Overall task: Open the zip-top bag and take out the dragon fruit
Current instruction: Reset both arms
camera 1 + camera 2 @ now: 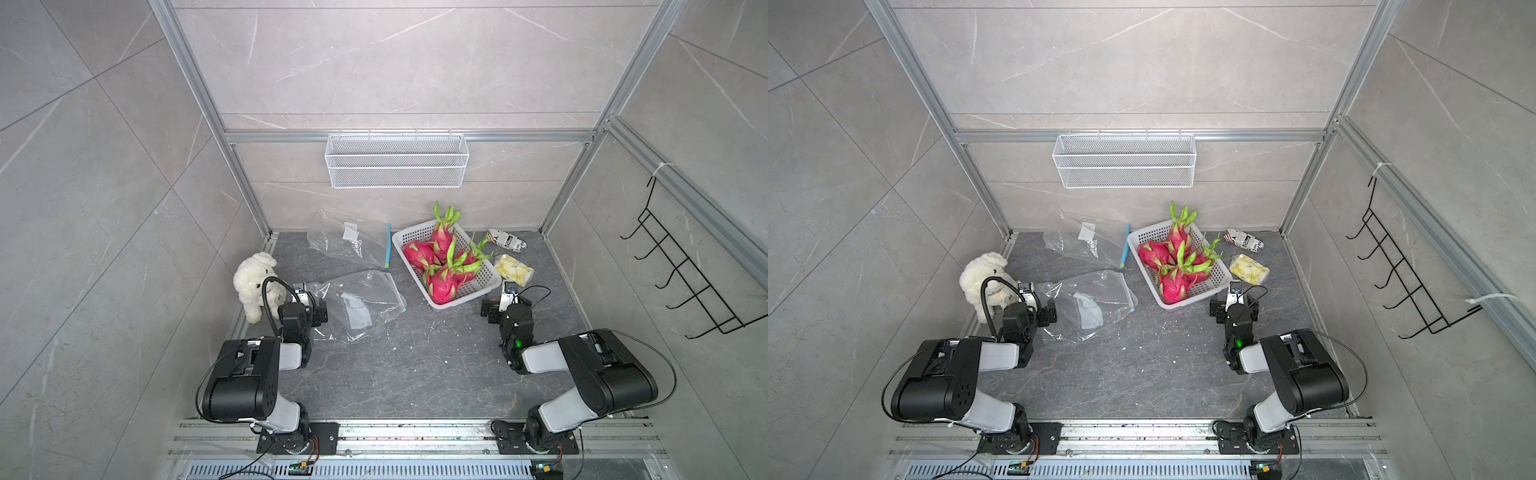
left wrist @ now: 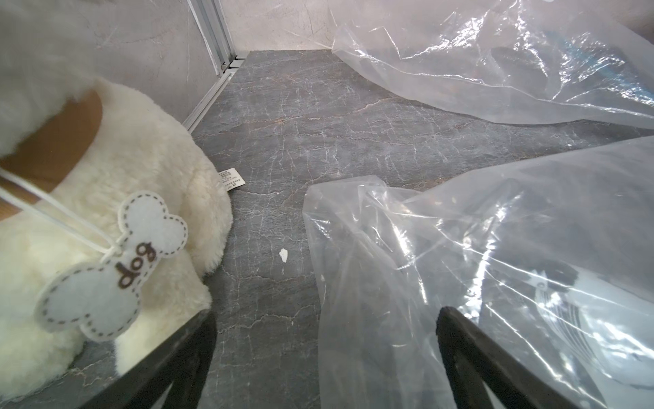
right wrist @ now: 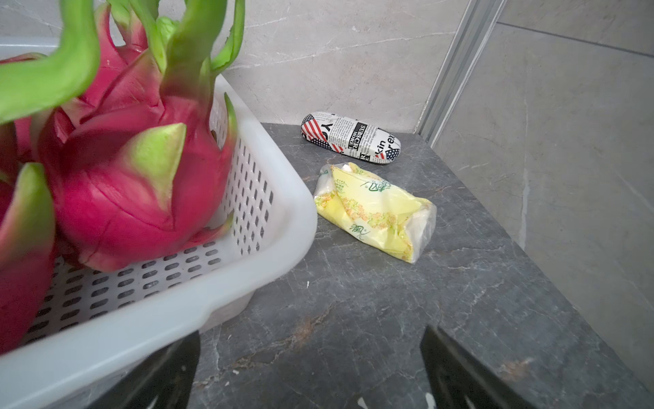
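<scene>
Left gripper (image 2: pixel 325 317): jaws spread wide, bare table (image 2: pixel 283 141) and the near bag's crumpled edge between them. Clock is laid on the tabletop as seen in both top views, 12 at the back wall. This gripper sits at 9 o'clock of the table, with the plush dog (image 1: pixel 254 282) at its 9 and the near zip-top bag (image 1: pixel 361 305) at its 3. In the left wrist view one finger lies by the bag's crumpled edge; whether it touches cannot be told. The dog wears a bone-shaped tag (image 2: pixel 109 269) reading "dog".

Right gripper (image 3: pixel 311 336): jaws likewise wide apart and holding nothing. It sits low over the table, just off the 5 o'clock corner of the white perforated basket (image 1: pixel 465 297).

Dragon fruit (image 1: pixel 441 286): four, all in the basket at 1 o'clock of the table. Skins are magenta and the green spikes point mostly toward 12 to 1.

Near bag: clear and flattened, with a blue slider at its 3 o'clock end and a white label showing on it.

Far zip-top bag (image 1: pixel 349 243): at 11 o'clock of the table, clear, its blue zip strip just beside the basket.

At 3 o'clock of the basket: a newsprint-pattern glasses case (image 3: pixel 350 141) by the back wall, and a yellow packet (image 3: pixel 375 210) at its 6, not touching it.
</scene>
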### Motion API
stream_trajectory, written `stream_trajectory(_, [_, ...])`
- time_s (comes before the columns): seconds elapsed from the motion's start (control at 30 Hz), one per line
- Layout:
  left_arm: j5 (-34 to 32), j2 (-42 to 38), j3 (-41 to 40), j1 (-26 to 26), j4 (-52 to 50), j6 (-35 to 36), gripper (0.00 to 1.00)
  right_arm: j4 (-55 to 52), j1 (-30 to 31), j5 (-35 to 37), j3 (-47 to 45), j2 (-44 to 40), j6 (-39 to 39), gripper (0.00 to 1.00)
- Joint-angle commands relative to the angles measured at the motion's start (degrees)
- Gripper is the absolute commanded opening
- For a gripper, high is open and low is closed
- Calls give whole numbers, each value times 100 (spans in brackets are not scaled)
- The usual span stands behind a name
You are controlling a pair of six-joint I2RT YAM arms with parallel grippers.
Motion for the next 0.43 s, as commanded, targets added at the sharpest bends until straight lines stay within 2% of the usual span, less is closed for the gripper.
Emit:
stream_trajectory(0.0, [98, -21, 146, 45, 107, -102, 100, -106, -21, -46, 98, -80, 101, 99])
stream_trajectory(0.4, [91, -21, 138, 55, 100, -106, 100, -144, -30, -74, 111, -88, 108, 99])
